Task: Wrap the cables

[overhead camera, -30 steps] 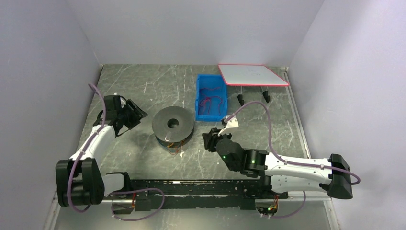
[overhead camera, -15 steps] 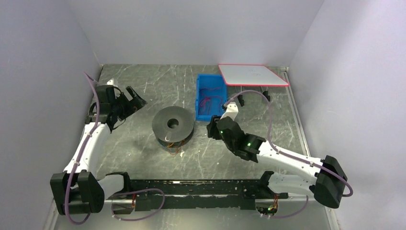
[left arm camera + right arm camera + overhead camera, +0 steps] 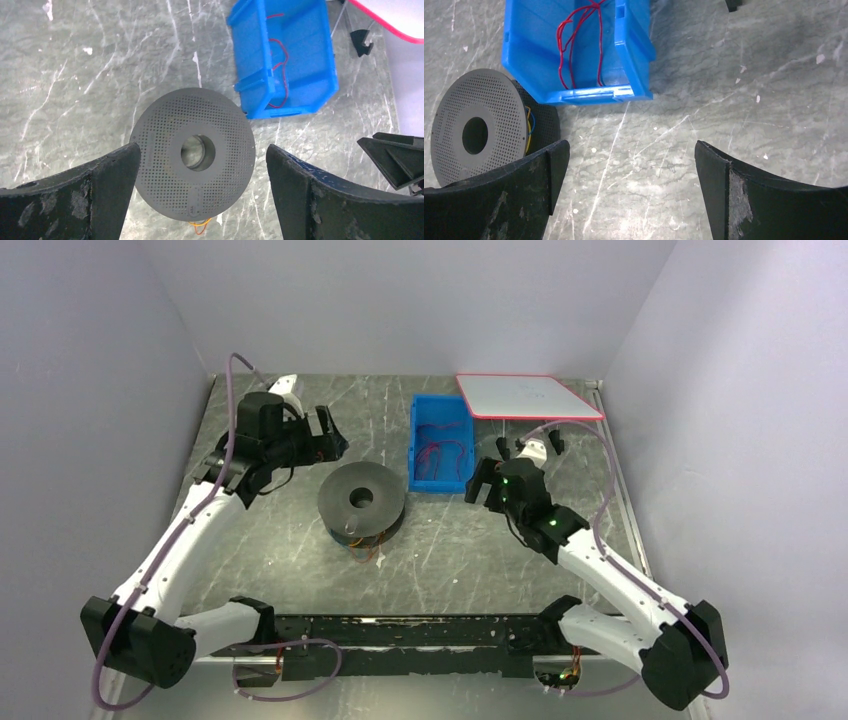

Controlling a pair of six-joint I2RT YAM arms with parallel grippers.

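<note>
The dark grey perforated spool [image 3: 362,502] [image 3: 192,155] [image 3: 474,132] lies flat mid-table. Orange and yellow cables [image 3: 366,546] [image 3: 206,227] poke out from under its near edge, and yellow cable strands [image 3: 528,131] show at its side. Red cables [image 3: 441,452] [image 3: 279,60] [image 3: 580,40] lie loose in the blue bin [image 3: 418,410]. My left gripper [image 3: 332,437] [image 3: 202,150] hovers open above and behind-left of the spool, holding nothing. To the right of the bin's near end, my right gripper [image 3: 488,478] [image 3: 631,147] is open over bare table, empty.
A white board with a red rim [image 3: 530,397] stands on black feet [image 3: 503,448] at the back right, touching the bin's far corner. Grey walls close in on the left, back and right. A black rail [image 3: 400,632] runs along the near edge.
Both grippers opened wide. The left arm swung back and right, rising behind the spool. The right arm drew away from the spool toward the right of the bin.
</note>
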